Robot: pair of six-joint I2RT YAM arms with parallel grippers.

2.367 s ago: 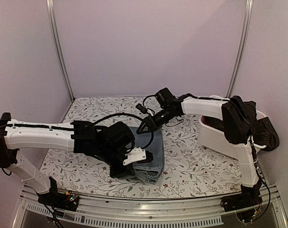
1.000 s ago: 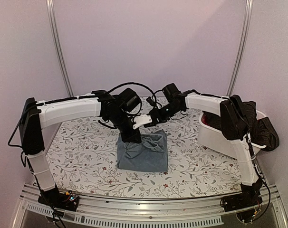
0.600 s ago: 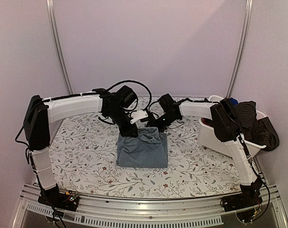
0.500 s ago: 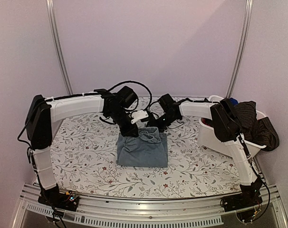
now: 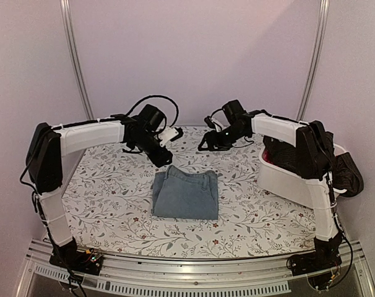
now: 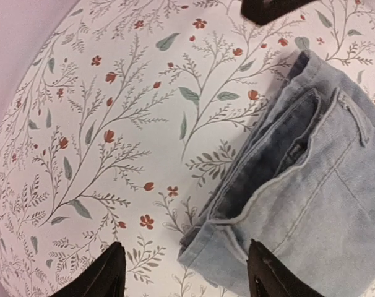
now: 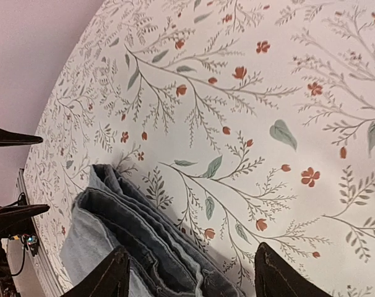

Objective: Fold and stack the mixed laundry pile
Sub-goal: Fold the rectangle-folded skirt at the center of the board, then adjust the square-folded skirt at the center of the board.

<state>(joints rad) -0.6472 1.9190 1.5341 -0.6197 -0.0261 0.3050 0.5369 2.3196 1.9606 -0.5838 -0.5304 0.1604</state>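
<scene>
Folded denim [image 5: 185, 195] lies on the floral cover [image 5: 107, 198]. Behind it hover the left gripper [image 6: 187, 273] and right gripper [image 7: 191, 273], both spread and empty. The next step is probably handling the denim again.

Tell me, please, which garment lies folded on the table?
The light blue denim piece, folded flat; the dark garments are heaped in and over the white bin.

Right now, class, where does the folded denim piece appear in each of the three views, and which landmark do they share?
Top external: denim piece in the centre, slightly low.
Left wrist: it fills the right side, down to the bottom edge.
Right wrist: it sits at lower left.
Shared landmark: the floral table cover under it.
</scene>
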